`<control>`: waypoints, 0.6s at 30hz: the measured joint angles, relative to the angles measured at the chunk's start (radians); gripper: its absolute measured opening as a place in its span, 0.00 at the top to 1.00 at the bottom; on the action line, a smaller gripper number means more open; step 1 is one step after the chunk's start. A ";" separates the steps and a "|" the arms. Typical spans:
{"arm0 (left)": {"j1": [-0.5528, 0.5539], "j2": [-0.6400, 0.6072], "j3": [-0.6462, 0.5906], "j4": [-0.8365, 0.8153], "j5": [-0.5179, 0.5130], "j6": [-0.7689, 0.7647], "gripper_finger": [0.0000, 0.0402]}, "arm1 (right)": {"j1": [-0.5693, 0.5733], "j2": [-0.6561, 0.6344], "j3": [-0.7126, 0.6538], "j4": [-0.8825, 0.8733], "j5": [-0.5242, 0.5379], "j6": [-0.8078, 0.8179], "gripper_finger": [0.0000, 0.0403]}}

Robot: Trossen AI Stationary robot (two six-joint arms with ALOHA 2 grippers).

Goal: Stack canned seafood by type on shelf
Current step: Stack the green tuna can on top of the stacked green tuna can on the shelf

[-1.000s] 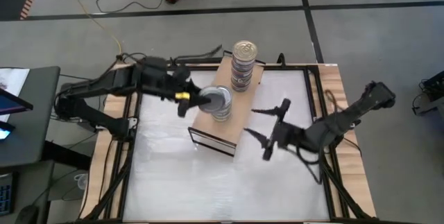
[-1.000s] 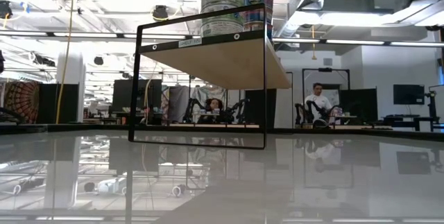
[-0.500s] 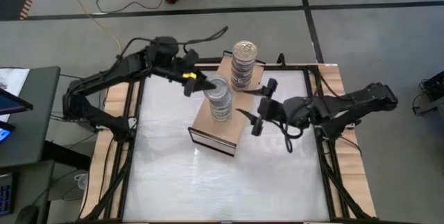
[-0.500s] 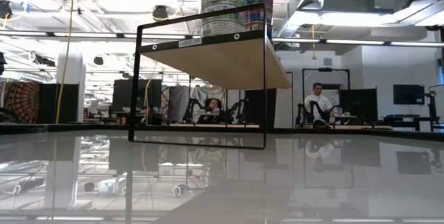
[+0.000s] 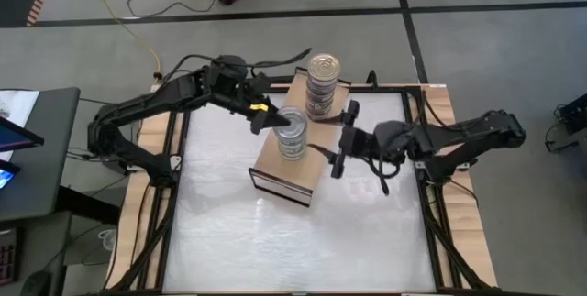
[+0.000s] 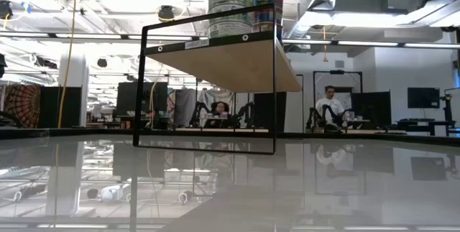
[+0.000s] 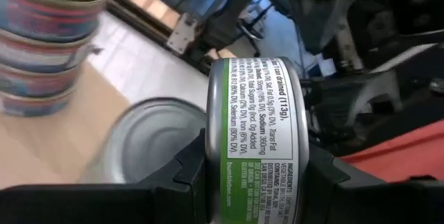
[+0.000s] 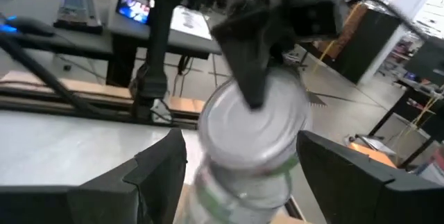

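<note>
The shelf (image 5: 275, 166) stands slantwise at the table's far middle, its wooden top on a black frame (image 6: 208, 88). On it stand two stacks of canned seafood: a gold-lidded stack (image 5: 323, 81) at the far end and a silver-lidded stack (image 5: 293, 140) nearer. My left gripper (image 5: 272, 120) comes from the table's left and is shut on a green-and-white labelled can (image 7: 255, 137) right over the silver stack. My right gripper (image 5: 339, 140) hangs open just right of that stack. Its fingers (image 8: 159, 172) frame the stack without touching it. My left gripper pinches the can's two flat ends (image 7: 208, 161) between its two fingers, coming nearly level from the table's left. The can stands on its edge in the hold, label wall toward the wrist camera. Whether it touches the top silver lid (image 7: 149, 148) below, I cannot tell.
The white table top (image 5: 293, 232) lies open on the near side of the shelf. A wooden rim and black rails (image 5: 431, 195) bound the table. Desks, other robot arms and seated people (image 6: 329, 106) show in the room beyond.
My left gripper has swung with its can toward the table's right and far side, onto the silver stack, rolling its wrist. My right gripper has gone from near the shelf's near right corner toward the far left and turned to face the stack. Both slowed in the last half second.
</note>
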 joint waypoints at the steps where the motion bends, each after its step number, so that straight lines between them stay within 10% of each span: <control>1: 0.001 0.007 -0.001 -0.002 -0.005 0.000 0.66 | -0.010 0.000 0.000 0.010 -0.017 0.001 0.24; 18: -0.003 0.043 0.001 0.002 -0.018 -0.009 0.61 | -0.069 0.042 0.000 0.095 -0.115 -0.042 0.24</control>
